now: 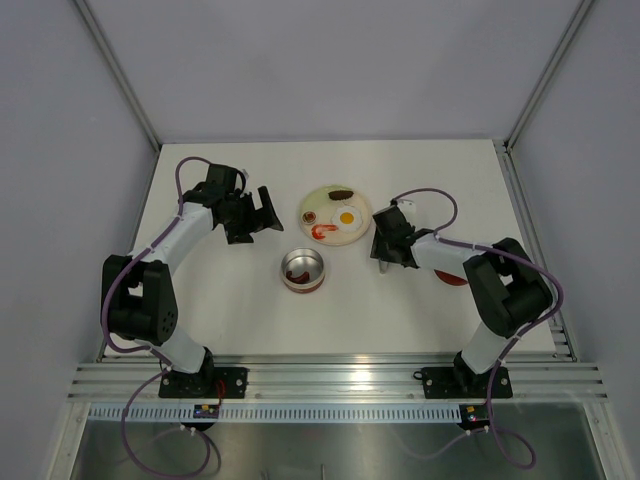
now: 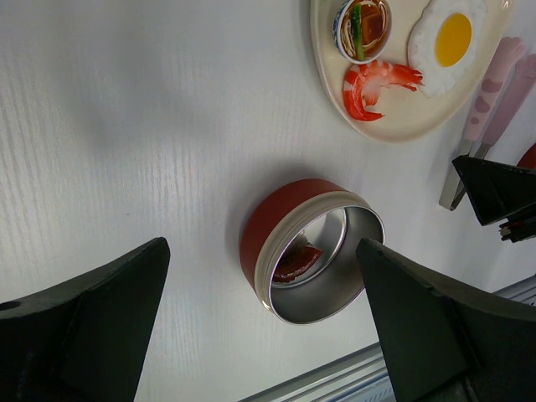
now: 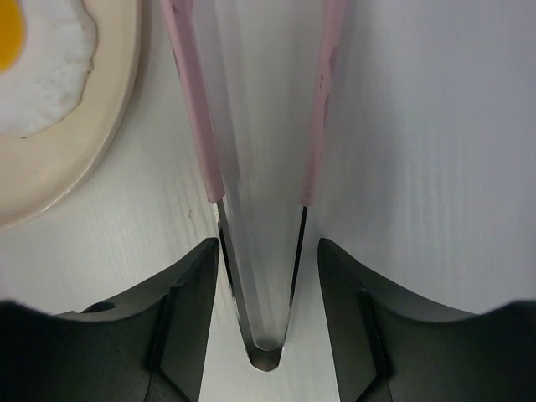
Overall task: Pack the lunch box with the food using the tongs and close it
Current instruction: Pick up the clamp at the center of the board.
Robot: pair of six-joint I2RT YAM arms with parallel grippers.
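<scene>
On the white table, the left gripper stood wide and held nothing. The right gripper straddled the tongs, right of the plate, their arms apart. The plate held the egg. The lunch box sat open just nearer, a red piece inside.

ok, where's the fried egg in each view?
Top external: fried egg mid-table, on the right part of the plate.
Left wrist: egg at the top right, on the plate.
Right wrist: egg cropped in the top-left corner.
Shared landmark: that pale plate.
</scene>
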